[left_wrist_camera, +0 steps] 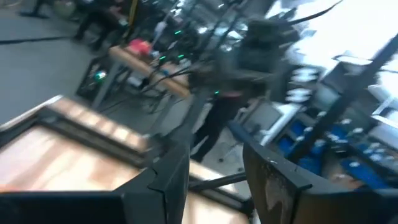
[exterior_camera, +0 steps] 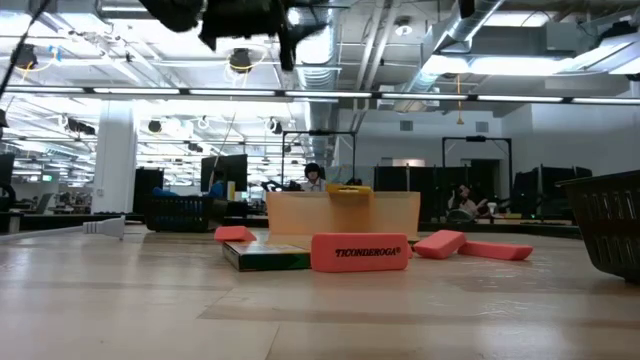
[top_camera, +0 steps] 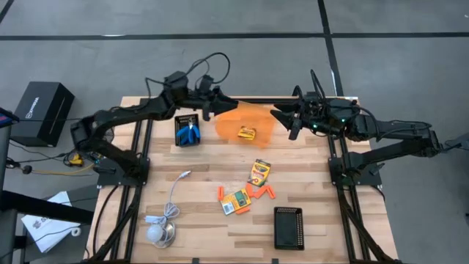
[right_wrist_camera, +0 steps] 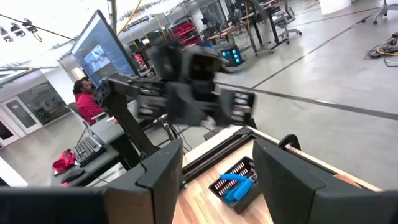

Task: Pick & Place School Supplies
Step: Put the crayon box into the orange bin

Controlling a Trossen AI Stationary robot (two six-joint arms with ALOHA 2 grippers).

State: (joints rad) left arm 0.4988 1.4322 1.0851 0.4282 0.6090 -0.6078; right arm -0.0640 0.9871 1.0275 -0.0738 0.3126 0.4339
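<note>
An orange see-through container (top_camera: 245,121) stands on the table's far middle with a yellow crayon box (top_camera: 247,133) perched on its near rim. My left gripper (top_camera: 223,108) hangs open in the air by its far left corner, and its own view (left_wrist_camera: 214,180) is blurred. My right gripper (top_camera: 281,117) hangs open at the container's right edge with nothing between its fingers (right_wrist_camera: 211,186). Blue-handled scissors (top_camera: 190,133) lie in a black basket (right_wrist_camera: 231,191). Two more crayon boxes (top_camera: 259,171) (top_camera: 236,202) lie flat mid-table among several orange eraser sticks (top_camera: 261,193).
A second black tray (top_camera: 288,227) sits near the front right. A white cable with a round puck (top_camera: 163,230) lies at the front left. In the low view an eraser (exterior_camera: 360,252) marked TICONDEROGA lies nearest, with the container (exterior_camera: 343,215) behind it.
</note>
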